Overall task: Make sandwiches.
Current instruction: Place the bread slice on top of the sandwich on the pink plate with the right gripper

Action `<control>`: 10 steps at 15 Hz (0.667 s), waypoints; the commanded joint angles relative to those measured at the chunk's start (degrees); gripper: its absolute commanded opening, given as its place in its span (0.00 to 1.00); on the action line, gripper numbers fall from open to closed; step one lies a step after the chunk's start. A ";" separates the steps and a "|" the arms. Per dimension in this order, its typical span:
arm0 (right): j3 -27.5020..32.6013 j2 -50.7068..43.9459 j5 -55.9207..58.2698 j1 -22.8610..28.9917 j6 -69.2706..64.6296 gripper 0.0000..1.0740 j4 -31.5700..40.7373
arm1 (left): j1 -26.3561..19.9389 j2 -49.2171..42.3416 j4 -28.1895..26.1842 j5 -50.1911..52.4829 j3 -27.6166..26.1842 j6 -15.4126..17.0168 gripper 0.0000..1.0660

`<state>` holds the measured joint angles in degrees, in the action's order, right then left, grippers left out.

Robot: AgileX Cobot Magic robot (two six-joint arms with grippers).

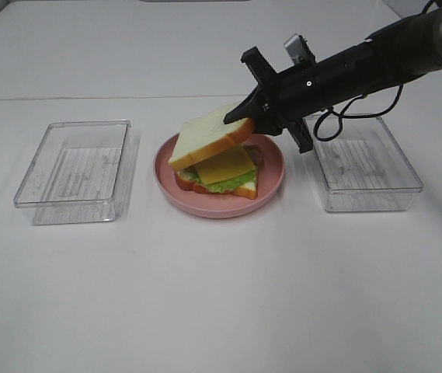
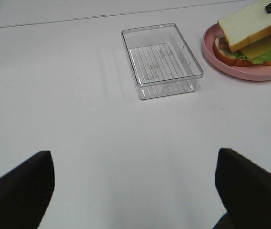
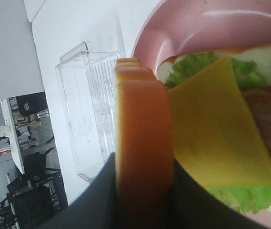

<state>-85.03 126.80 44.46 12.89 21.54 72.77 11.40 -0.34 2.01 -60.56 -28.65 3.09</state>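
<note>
Overhead, right gripper (image 1: 240, 116) clamps tilted bread slice (image 1: 205, 138)

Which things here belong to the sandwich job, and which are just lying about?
In the job:
- top bread slice, held tilted by the right gripper
- cheese
- lettuce
- bottom bread slice
- pink plate under the stack

Lying about:
- left clear box
- right clear box

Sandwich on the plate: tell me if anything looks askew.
The top bread is tilted, one edge pinched in the right gripper, the other resting on the cheese, which sits skewed over the lettuce.
</note>
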 commanded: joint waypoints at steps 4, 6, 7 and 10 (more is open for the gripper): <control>0.11 -0.11 -0.46 0.80 0.97 0.00 -0.34 | -0.06 -1.15 -0.17 0.69 0.11 0.00 0.82; 0.11 0.00 -1.32 1.55 0.97 0.00 -1.55 | -0.06 -1.15 -0.17 0.69 0.11 0.00 0.82; 0.11 0.00 -1.32 1.55 0.97 0.00 -1.55 | -0.06 -1.15 -0.17 0.69 0.11 0.00 0.82; 0.11 0.74 -2.41 1.49 0.34 0.00 -1.78 | -0.06 -1.15 -0.17 0.69 0.11 0.00 0.82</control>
<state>-85.03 127.77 42.23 14.27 21.54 70.99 11.40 -0.34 2.01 -60.56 -28.65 3.09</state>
